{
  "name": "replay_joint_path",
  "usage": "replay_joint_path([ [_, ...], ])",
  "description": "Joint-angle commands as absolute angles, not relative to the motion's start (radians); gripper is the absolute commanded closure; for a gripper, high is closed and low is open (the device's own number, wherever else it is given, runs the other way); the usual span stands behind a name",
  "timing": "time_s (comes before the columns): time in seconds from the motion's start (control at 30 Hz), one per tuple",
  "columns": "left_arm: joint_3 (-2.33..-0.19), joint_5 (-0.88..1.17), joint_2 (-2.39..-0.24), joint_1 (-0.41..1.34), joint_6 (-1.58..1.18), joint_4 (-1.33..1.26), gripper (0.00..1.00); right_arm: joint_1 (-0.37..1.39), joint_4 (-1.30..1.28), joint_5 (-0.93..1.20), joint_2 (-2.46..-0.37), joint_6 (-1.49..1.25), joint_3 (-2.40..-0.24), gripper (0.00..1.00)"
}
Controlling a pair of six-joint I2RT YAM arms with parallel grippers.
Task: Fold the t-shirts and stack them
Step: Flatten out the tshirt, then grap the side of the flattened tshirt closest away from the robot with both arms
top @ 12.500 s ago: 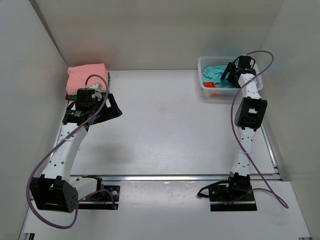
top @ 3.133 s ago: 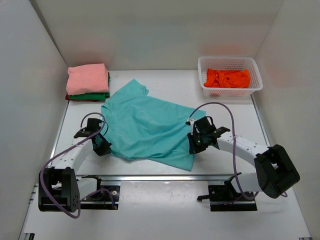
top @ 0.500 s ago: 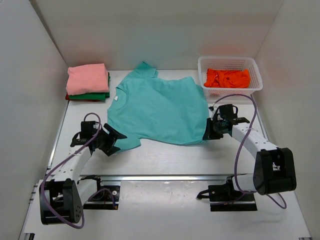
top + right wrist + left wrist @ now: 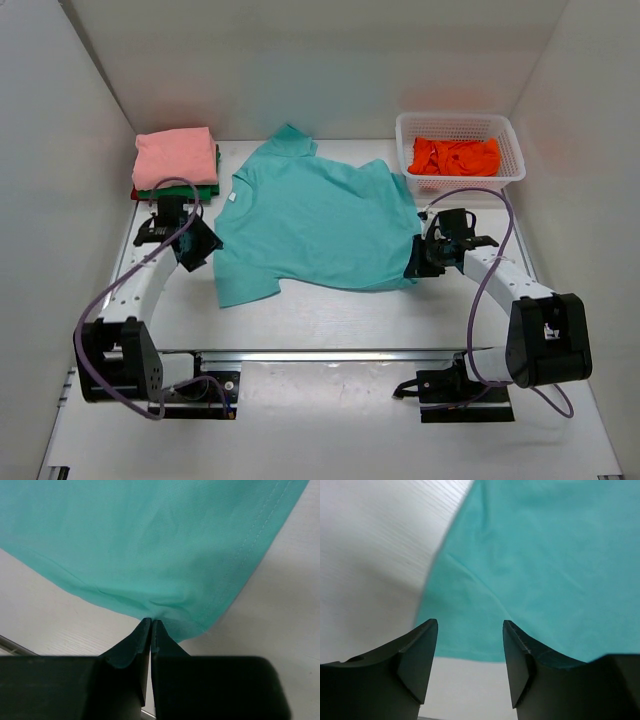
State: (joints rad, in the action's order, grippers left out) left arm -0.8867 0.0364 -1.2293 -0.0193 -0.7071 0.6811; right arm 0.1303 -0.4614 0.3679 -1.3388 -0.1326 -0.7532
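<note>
Right fingers (image 4: pixel 145 635) are pinched shut on the very edge of the teal shirt's (image 4: pixel 310 215) hem, at its near-right corner. Left fingers (image 4: pixel 417 650) gape wide over its left side, holding nothing. It lies spread mid-tabletop (image 4: pixel 330 310), collar toward the left edge. With only 1 corner held, a pull would likely skew the cloth or slip that shallow pinch, and the left-side crease could get folded in. A folded stack (image 4: pixel 175 158) sits at the far-left corner.

— What kind of place is this?
— A robot lab test cell, I think. Plain white walls (image 4: pixel 330 70) enclose a white table (image 4: pixel 330 310); a left arm (image 4: pixel 138 292) and right arm (image 4: pixel 500 278) stand bolted at the frame's bottom.
</note>
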Motion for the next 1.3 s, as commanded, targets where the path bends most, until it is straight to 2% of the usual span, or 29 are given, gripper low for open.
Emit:
replay_joint_path([
  [0.0, -0.891, -0.152, -1.305, -0.014, -0.606, 0.779, 0.34, 0.123, -0.434, 0.382, -1.333, -0.144, -0.772, 1.0],
  [0.3, -0.746, -0.144, -1.377, 0.048, -0.551, 0.675, 0.34, 0.115, -0.433, 0.387, -1.324, -0.146, -0.762, 1.0],
  [0.47, -0.756, -0.147, -1.448, 0.058, -0.532, 0.647, 0.3, 0.112, -0.439, 0.388, -1.321, -0.15, -0.77, 1.0],
  [0.67, -0.771, -0.144, -1.509, 0.041, -0.526, 0.578, 0.33, 0.109, -0.446, 0.387, -1.319, -0.141, -0.766, 1.0],
  [0.7, -0.776, -0.146, -1.525, 0.044, -0.517, 0.575, 0.35, 0.113, -0.442, 0.39, -1.318, -0.143, -0.768, 1.0],
  [0.73, -0.787, -0.146, -1.537, 0.051, -0.508, 0.571, 0.43, 0.107, -0.446, 0.385, -1.316, -0.146, -0.77, 1.0],
  [0.83, -0.787, -0.127, -1.562, 0.057, -0.486, 0.572, 0.74, 0.101, -0.454, 0.385, -1.307, -0.146, -0.758, 1.0],
  [0.87, -0.785, -0.105, -1.562, 0.052, -0.482, 0.557, 0.98, 0.101, -0.459, 0.384, -1.304, -0.143, -0.767, 1.0],
  [1.0, -0.779, -0.063, -1.494, 0.054, -0.479, 0.651, 1.0, 0.104, -0.491, 0.371, -1.272, -0.121, -0.749, 1.0],
  [1.17, -0.743, -0.071, -1.211, 0.098, -0.538, 0.882, 1.0, 0.133, -0.603, 0.351, -1.155, -0.097, -0.663, 1.0],
  [1.27, -0.69, -0.005, -1.038, 0.059, -0.58, 0.956, 1.0, 0.192, -0.669, 0.313, -1.088, -0.086, -0.695, 1.0],
])
